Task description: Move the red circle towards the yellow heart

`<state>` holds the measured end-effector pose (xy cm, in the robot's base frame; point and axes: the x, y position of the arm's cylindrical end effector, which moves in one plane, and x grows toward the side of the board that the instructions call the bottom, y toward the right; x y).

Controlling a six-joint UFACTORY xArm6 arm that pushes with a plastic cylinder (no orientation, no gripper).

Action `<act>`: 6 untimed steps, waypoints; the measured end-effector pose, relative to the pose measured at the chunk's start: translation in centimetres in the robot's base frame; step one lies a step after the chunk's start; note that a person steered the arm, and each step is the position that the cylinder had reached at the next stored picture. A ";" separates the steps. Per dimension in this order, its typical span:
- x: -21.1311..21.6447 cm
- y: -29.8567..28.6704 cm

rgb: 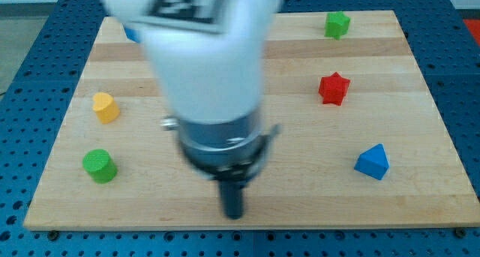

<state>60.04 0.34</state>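
Closest to the camera is the arm (214,77), a big, blurred white shape that fills the middle of the view from the top edge down, with a dark collar at its lower end. Below the collar is the dark rod, and my tip (234,215) sits near the bottom edge of the board (300,204), roughly at the middle of its width. The arm carries no gripper, so nothing can be apart, together or clamped; there is only the rod.

My tip touches no block. The nearest blocks are well apart from it on either side: the green cylinder (99,165) at the view's lower left and the blue pyramid (373,162) at the lower right.

The red circle does not show anywhere on the visible part of the board, and I cannot tell where it lies, since the arm covers the whole centre. The only red piece in sight is the red star (334,88) at the right, above the blue pyramid.

The yellow block (105,107) lies near the left edge, just above the green cylinder; its shape is too soft to make out.

A green star (337,23) sits at the top right. A blue block (131,34) peeks out beside the arm at the top left, mostly hidden.
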 end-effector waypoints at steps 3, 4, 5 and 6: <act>-20.4 0.6; -25.1 0.7; -28.2 3.4; -36.3 5.3</act>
